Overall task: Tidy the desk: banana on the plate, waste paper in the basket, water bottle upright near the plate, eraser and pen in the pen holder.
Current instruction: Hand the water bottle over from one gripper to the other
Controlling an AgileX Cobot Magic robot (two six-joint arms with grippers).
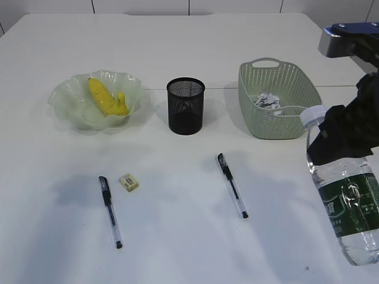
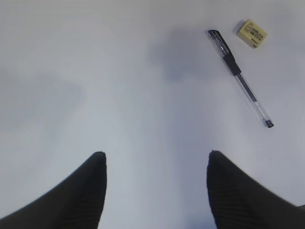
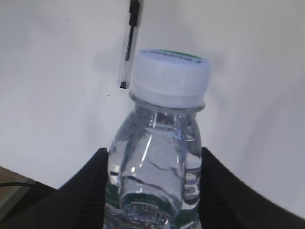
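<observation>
Three containers are sitting in a row at the far side of the white table (image 1: pixel 177 236). On the left, a pale glass plate (image 1: pixel 66 94) with a wavy rim is holding a yellow banana (image 1: pixel 105 98). In the middle, a black mesh pen holder (image 1: pixel 186 106) is standing upright; what is inside it cannot be made out. On the right, a green woven basket (image 1: pixel 296 80) is holding crumpled waste paper (image 1: pixel 268 100).

The right gripper (image 3: pixel 152 164) is holding a clear water bottle (image 1: pixel 343 189) at the right edge, its fingers (image 3: pixel 93 174) clamped on the bottle's shoulder just below the white cap. The bottle is leaning slightly, cap up.

The left gripper (image 2: pixel 157 164) is hanging over bare table with its fingers (image 2: pixel 97 171) apart, gripping nothing.

Two pens are lying on the near table: a left pen (image 1: pixel 110 210) just beside a small yellow eraser (image 1: pixel 128 182), and a right pen (image 1: pixel 232 185) nearer the middle.
</observation>
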